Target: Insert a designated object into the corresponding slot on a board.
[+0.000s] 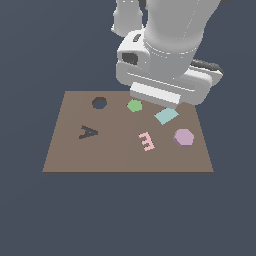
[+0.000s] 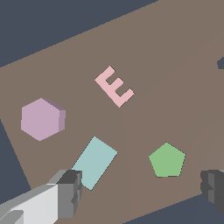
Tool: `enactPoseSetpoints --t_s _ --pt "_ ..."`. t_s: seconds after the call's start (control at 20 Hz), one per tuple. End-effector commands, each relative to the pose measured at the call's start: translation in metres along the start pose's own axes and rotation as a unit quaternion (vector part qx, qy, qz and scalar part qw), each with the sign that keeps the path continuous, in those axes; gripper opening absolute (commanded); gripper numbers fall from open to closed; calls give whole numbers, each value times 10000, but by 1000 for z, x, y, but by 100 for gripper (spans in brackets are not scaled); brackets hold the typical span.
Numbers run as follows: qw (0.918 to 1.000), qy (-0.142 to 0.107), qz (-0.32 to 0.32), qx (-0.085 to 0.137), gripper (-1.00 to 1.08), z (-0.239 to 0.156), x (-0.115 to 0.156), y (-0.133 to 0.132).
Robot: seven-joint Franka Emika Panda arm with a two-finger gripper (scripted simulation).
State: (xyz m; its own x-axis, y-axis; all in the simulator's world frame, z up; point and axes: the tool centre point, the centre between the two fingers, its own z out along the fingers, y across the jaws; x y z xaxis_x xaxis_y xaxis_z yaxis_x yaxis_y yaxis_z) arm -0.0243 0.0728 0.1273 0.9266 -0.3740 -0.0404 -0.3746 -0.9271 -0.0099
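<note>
The lilac hexagonal block lies on the brown board near its edge at the exterior view's right; it also shows in the wrist view. The dark round-polygonal slot is at the board's far side, toward the exterior view's left. My gripper is open and empty, its dark fingertips wide apart, well above the board. In the exterior view the hand hangs over the board's far edge, between the green piece and the teal piece, away from the block and the slot.
On the board lie a flat green polygon, a teal rectangle, a pink E and a dark A-shaped cutout. A sliver of a dark cutout shows at the wrist view's edge. Dark floor surrounds the board.
</note>
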Motion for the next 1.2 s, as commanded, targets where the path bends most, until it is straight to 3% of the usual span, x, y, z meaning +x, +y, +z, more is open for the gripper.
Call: enactPoseSetpoints --t_s 0.0,0.3,0.55,0.8,1.15 --pt "9992 15 391 5 100 6 -3 -9" --pt "9910 52 1337 17 100 19 -6 -31" --pt "9769 84 2136 26 100 30 -5 -50" --pt "9556 116 2944 37 100 42 -1 -70" --pt "9185 155 3952 50 100 57 10 -93"
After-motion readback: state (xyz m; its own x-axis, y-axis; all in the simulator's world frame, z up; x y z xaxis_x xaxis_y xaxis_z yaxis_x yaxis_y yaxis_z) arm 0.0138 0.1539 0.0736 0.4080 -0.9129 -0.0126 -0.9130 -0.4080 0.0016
